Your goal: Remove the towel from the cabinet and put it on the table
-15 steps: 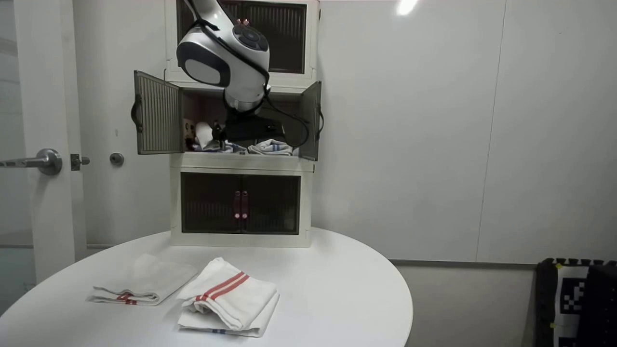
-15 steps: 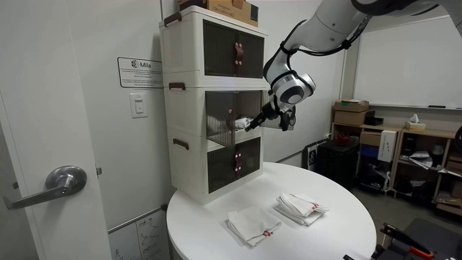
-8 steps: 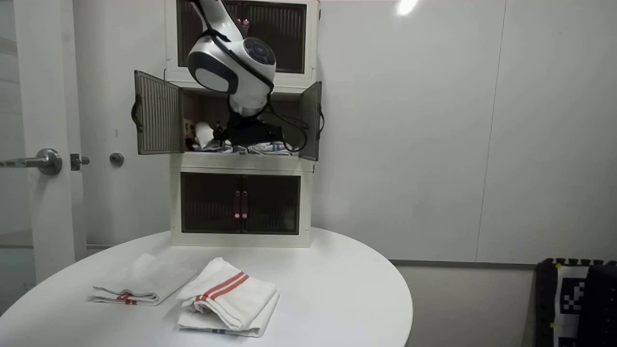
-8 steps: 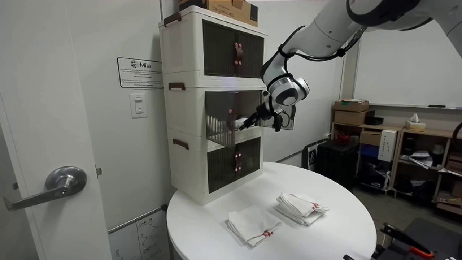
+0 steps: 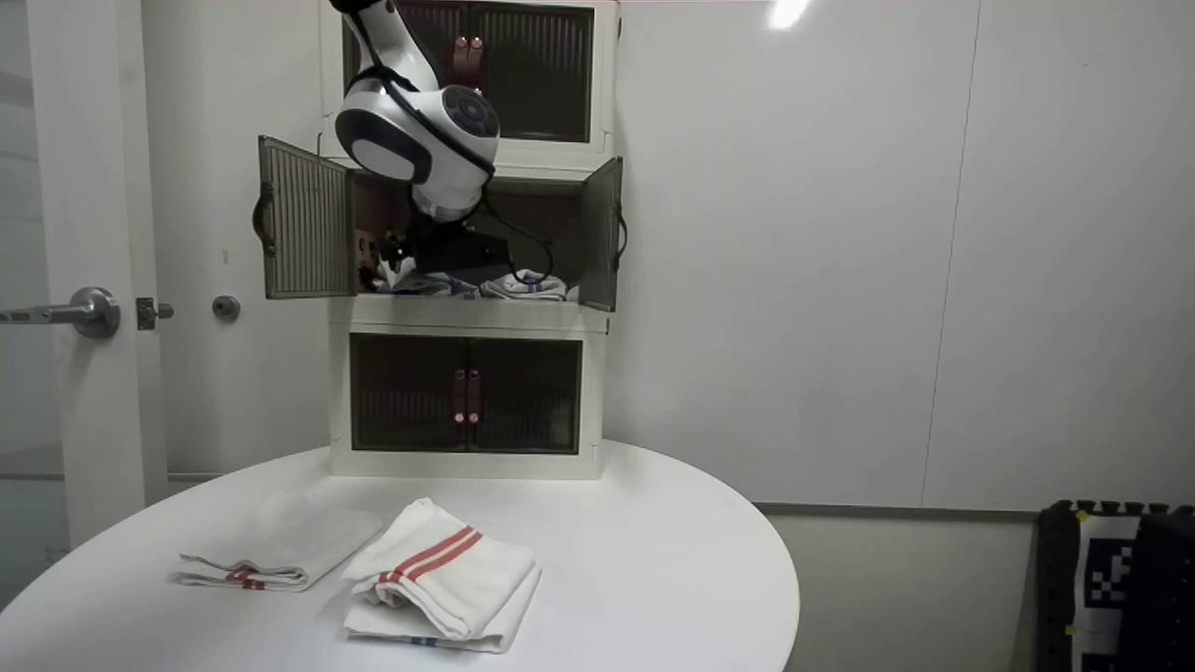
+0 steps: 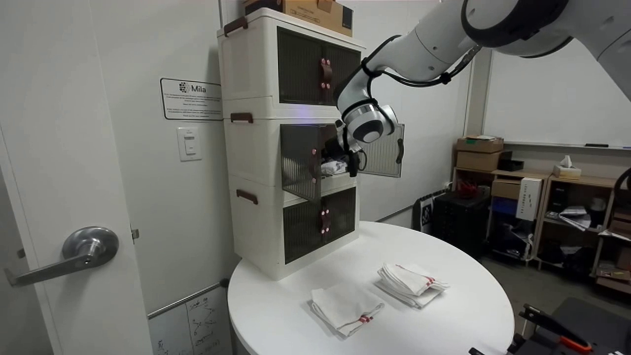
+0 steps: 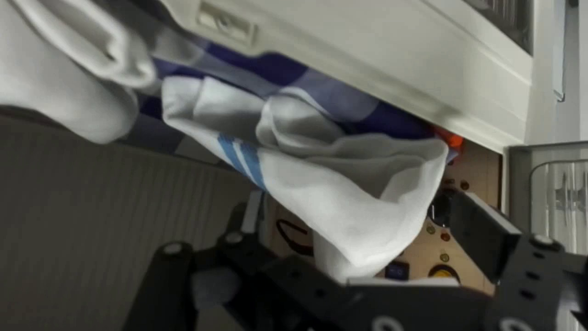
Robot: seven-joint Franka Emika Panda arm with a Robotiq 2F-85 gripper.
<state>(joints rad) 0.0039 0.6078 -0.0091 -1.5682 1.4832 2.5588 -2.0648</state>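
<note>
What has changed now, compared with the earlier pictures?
The gripper moved forward into the middle compartment of the cabinet, shifting leftward in both exterior views. It is open; no grip on the blue-striped towel shows. The open doors and folded towels on the table stayed put.

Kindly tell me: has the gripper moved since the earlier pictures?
Yes: in an exterior view, the gripper now appears farther toward picture-left, nearer that side of the cabinet.
</note>
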